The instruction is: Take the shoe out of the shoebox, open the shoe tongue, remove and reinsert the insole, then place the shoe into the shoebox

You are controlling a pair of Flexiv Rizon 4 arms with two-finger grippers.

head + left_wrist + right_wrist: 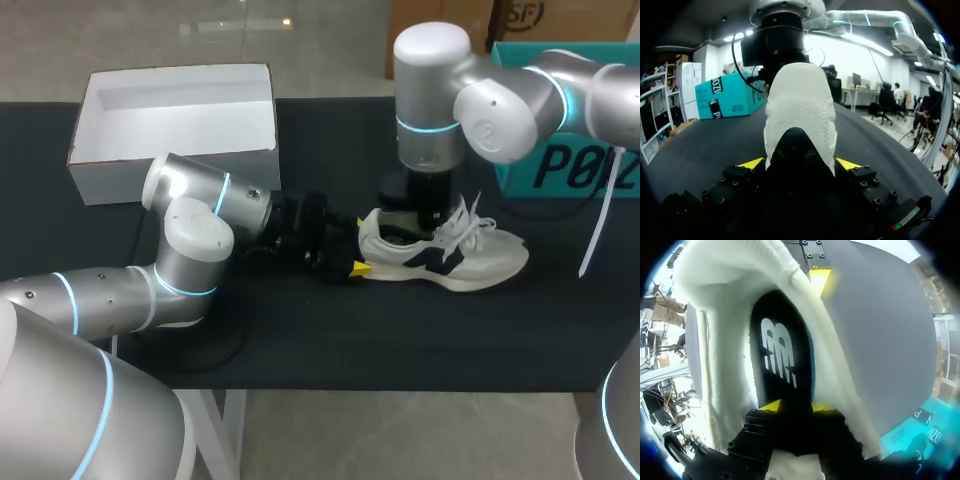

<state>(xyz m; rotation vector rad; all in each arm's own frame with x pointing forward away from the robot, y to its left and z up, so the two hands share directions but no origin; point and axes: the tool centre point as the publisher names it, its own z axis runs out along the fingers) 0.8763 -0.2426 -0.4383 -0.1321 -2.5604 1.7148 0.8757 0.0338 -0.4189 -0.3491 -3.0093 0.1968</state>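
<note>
A white and black shoe (450, 258) lies on its sole on the black table, toe toward the right. My left gripper (362, 256) comes in level from the left; in the left wrist view the white heel (800, 110) sits between its yellow tips, touching both, so the gripper (800, 164) is shut on the shoe. From above, my right gripper (428, 222) reaches down into the shoe's mouth. In the right wrist view its fingers (796, 406) stand slightly apart, open, over the black insole (782, 355), which lies flat inside the shoe.
The open white shoebox (170, 165) stands at the back left of the table. A teal box (570, 160) stands at the back right, close behind my right arm. The shoe's loose white laces (468, 222) stick up by the right gripper.
</note>
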